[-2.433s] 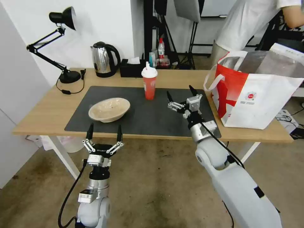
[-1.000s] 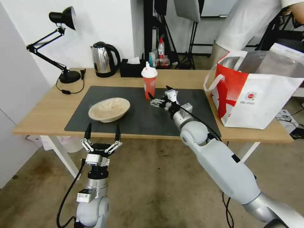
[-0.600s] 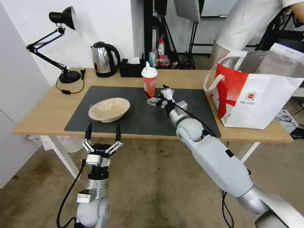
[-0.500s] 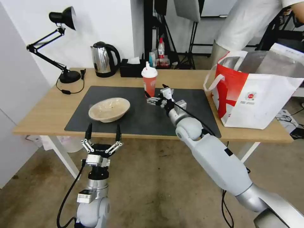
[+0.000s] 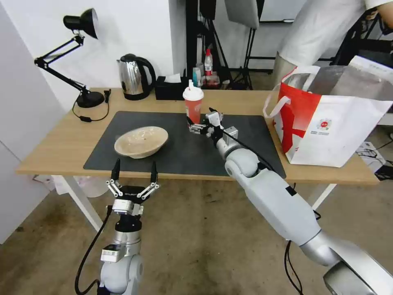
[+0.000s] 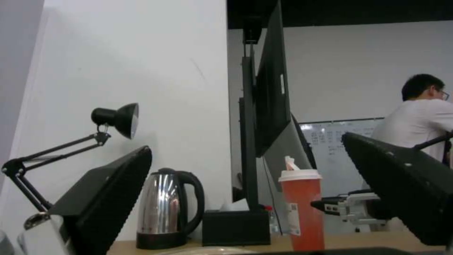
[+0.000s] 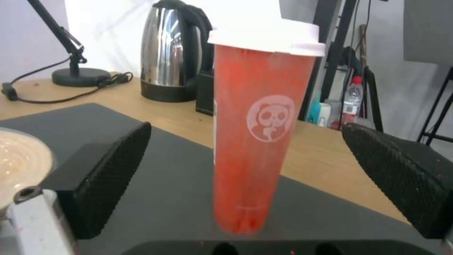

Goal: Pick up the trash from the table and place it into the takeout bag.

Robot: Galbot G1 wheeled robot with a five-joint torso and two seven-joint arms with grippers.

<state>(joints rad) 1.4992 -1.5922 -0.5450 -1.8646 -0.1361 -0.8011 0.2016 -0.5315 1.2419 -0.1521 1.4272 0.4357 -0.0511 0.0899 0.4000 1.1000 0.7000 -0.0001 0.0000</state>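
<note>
A red drink cup [image 5: 193, 107] with a white lid stands upright at the back of the dark mat [image 5: 184, 151]. My right gripper [image 5: 199, 116] is open at its base, with the cup [image 7: 264, 134] in the gap between the fingers and touching neither. A shallow beige bowl [image 5: 141, 141] lies on the mat's left part. Above table height at the table's front edge, just before that bowl, my left gripper [image 5: 134, 170] is held open and holds nothing. The takeout bag [image 5: 327, 119], white with a red side panel, stands open on the right end of the table [image 5: 61, 139].
A steel kettle [image 5: 135, 78], a black tissue box [image 5: 170, 90] and a black desk lamp [image 5: 82, 24] stand along the table's back edge. A person in a white shirt stands behind the bag. The mat's right half is bare.
My right gripper has travelled left and away from me across the mat, from near the bag up to the red cup, staying open. The left arm has hardly moved.
</note>
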